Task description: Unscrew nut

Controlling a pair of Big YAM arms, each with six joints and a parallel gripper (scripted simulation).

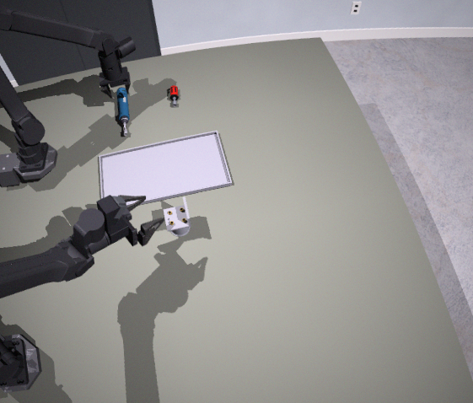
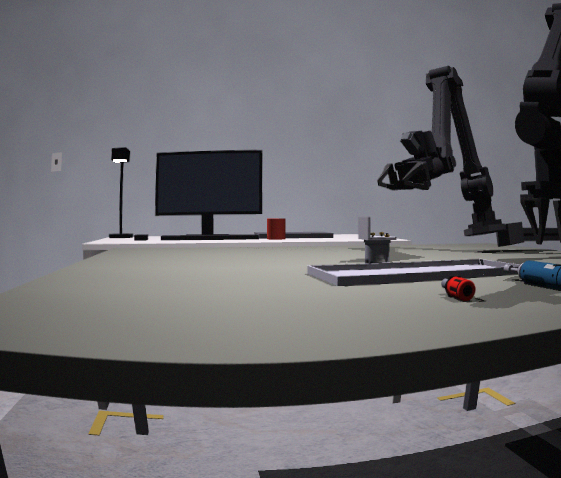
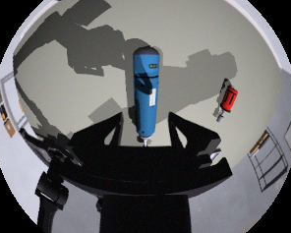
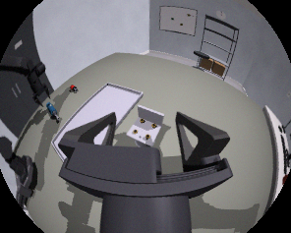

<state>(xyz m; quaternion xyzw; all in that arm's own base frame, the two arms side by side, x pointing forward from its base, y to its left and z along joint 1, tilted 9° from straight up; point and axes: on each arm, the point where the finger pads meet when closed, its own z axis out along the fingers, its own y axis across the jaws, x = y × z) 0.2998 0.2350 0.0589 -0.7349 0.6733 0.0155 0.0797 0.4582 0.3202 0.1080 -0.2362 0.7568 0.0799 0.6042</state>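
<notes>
The joint module (image 1: 180, 231) (image 2: 376, 250) is a grey cylinder standing upright. On top sits the white L-shaped bracket (image 1: 176, 217) (image 2: 364, 227) (image 4: 152, 113), with several brass nuts; which one is fully down I cannot tell. The blue nut driver (image 1: 123, 105) (image 2: 545, 273) (image 3: 146, 109) (image 4: 51, 108) lies on the table. My left gripper (image 1: 120, 92) (image 2: 551, 241) (image 3: 145, 116) is open above the driver's barrel, pointing down, holding nothing. My right gripper (image 1: 154, 209) (image 2: 404, 186) (image 4: 145, 115) is open and empty, raised well above the table, its camera facing the bracket.
A shallow white tray (image 1: 163, 166) (image 2: 388, 281) (image 4: 100, 109) lies between the driver and the joint module, close to the module. A short red tool (image 1: 174, 91) (image 2: 459, 288) (image 3: 229, 99) (image 4: 73, 88) lies beside the driver. A white desk with a monitor (image 2: 208, 182) stands beyond the table.
</notes>
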